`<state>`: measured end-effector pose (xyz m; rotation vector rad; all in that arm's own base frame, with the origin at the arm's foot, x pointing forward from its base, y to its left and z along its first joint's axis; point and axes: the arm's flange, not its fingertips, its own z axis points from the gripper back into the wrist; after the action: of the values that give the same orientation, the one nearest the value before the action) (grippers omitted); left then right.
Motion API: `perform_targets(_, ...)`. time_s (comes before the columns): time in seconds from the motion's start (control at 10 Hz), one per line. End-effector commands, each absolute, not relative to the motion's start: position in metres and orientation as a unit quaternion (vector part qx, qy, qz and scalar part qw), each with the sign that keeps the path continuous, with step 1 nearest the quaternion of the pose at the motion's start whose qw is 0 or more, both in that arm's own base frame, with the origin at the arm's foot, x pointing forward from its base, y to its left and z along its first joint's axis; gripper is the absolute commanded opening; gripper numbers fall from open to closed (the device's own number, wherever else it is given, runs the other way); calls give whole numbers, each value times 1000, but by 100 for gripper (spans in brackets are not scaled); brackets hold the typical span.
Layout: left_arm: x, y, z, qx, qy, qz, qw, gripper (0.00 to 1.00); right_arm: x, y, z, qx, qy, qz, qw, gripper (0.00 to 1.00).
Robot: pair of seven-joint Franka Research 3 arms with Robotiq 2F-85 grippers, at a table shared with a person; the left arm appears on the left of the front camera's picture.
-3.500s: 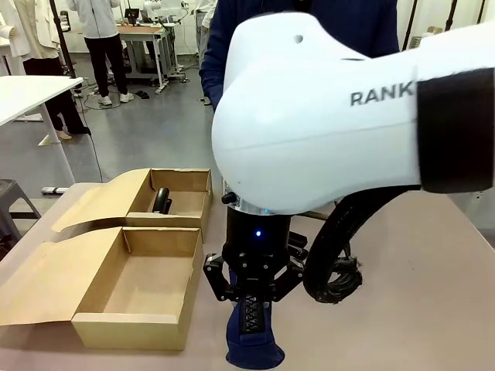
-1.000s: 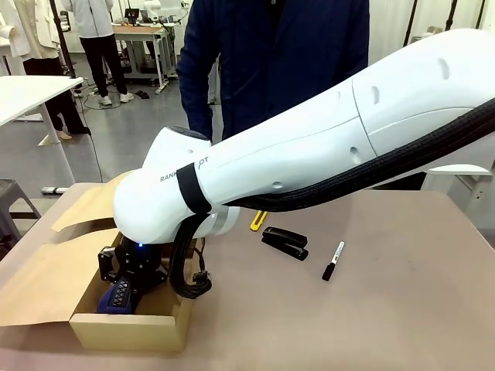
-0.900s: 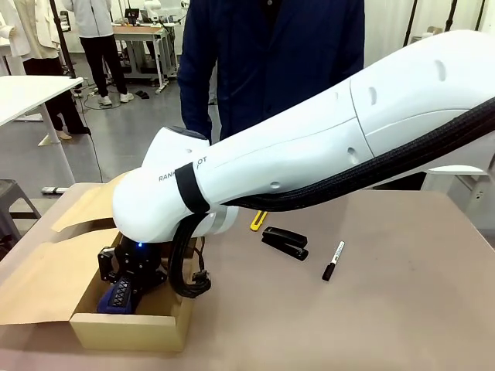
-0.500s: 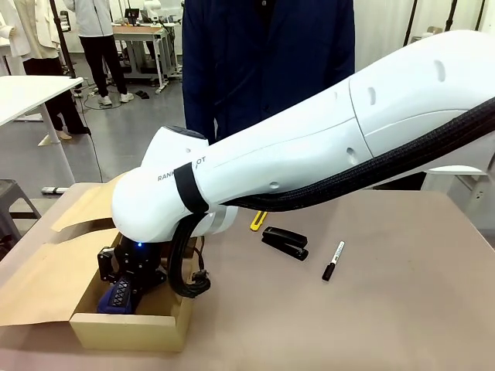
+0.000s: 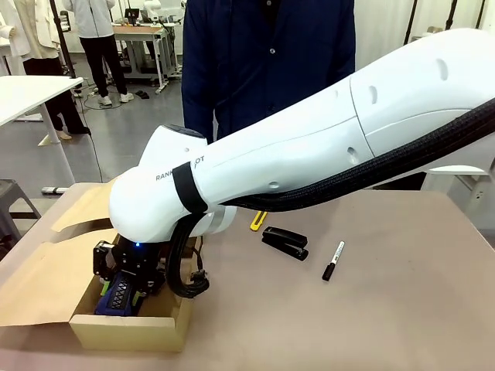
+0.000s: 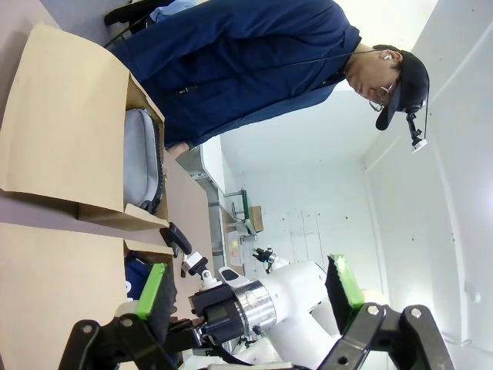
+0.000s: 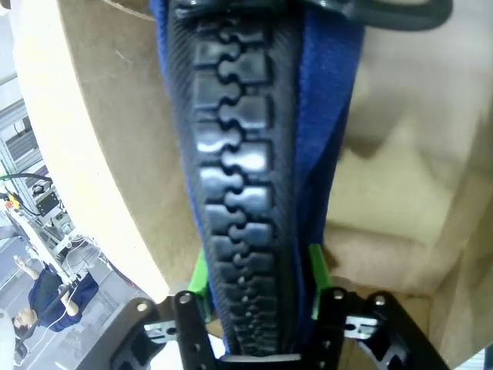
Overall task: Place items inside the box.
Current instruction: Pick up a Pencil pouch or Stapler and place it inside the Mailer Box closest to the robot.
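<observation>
A: While the right arm stretches across the table from the right side, where does the right gripper sit?
B: Down inside the box, at its near end. The navy pencil case lies in the box between the fingers, zipper up.
A: Pinching it?
B: No, the jaws are spread. In the right wrist view a green pad shows on either side of the case.
A: And the left gripper?
B: Jaws wide apart, nothing between them.
A: What's out on the table?
B: A black stapler and a black marker near each other, plus a yellow utility knife partly hidden behind the arm, all well apart from the box
</observation>
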<state>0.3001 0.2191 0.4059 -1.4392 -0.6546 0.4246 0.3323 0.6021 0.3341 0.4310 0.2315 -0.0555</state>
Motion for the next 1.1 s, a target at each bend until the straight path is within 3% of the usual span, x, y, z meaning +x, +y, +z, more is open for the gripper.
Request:
perform_targets(0.0,299,218,407,-643,-300,179,681,100,326,593,338,220,105,-34,969,95)
perform_targets(0.1,299,218,407,-643,-300,179,681,100,325,590,340,223,103,-40,969,100)
perform_targets(0.6,299,218,407,-643,-300,179,681,100,323,579,351,219,81,-47,971,100)
perform_targets(0.9,299,218,407,-643,-300,179,681,100,305,512,429,236,17,-41,971,100)
perform_targets(1.0,299,218,407,-643,-300,179,681,100,295,482,454,275,38,-60,959,100)
